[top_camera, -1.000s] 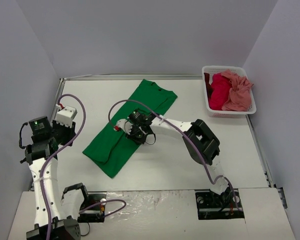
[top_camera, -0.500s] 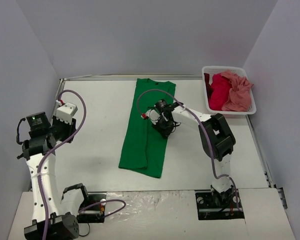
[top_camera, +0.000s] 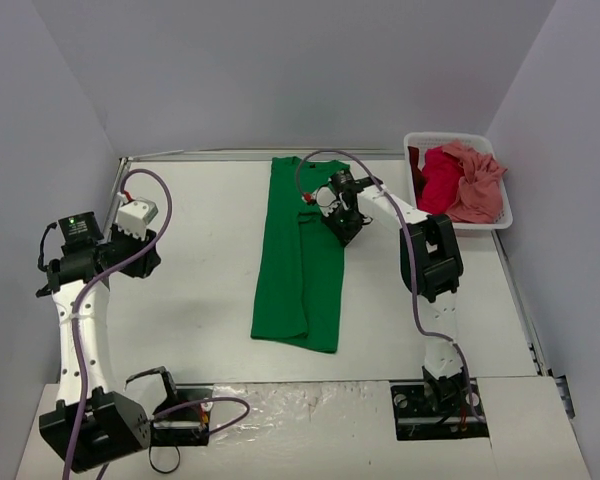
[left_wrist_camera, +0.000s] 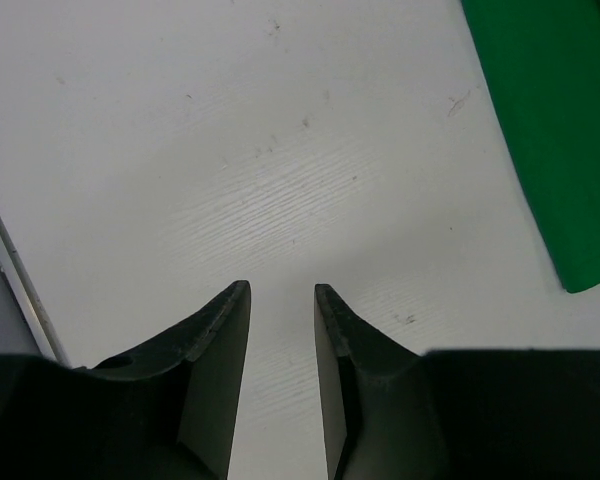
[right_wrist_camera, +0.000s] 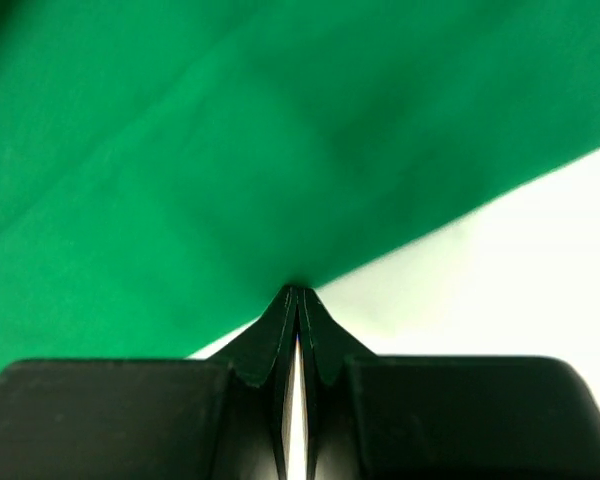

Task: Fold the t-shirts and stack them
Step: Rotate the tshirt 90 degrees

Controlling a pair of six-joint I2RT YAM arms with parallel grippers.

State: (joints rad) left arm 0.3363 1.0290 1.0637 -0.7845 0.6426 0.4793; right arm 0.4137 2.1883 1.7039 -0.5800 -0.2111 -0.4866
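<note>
**Q:** How are the arms posed?

**A:** The right arm rises right of centre and reaches left towards the middle of the frame. The right gripper (right_wrist_camera: 297, 292) is pinched tight on the edge of the plain bright green cloth t-shirt (top_camera: 300, 260). The left arm stands raised at far left, and the left gripper (left_wrist_camera: 280, 290) has its jaws parted over the white table (left_wrist_camera: 280, 150).

**Q:** Anything obscured?

**A:** The fingertips hide how much cloth is caught.

**Q:** And the shirts?

**A:** The green one lies in a long strip mid-frame, gripped at its upper right. The crimson t-shirt (top_camera: 438, 182) and the salmon t-shirt (top_camera: 477, 185) fill the white slatted plastic basket (top_camera: 458, 227) at upper right.

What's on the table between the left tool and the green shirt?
Nothing. Only bare white table lies between the left tool and the green shirt. The left wrist view shows it.
</note>
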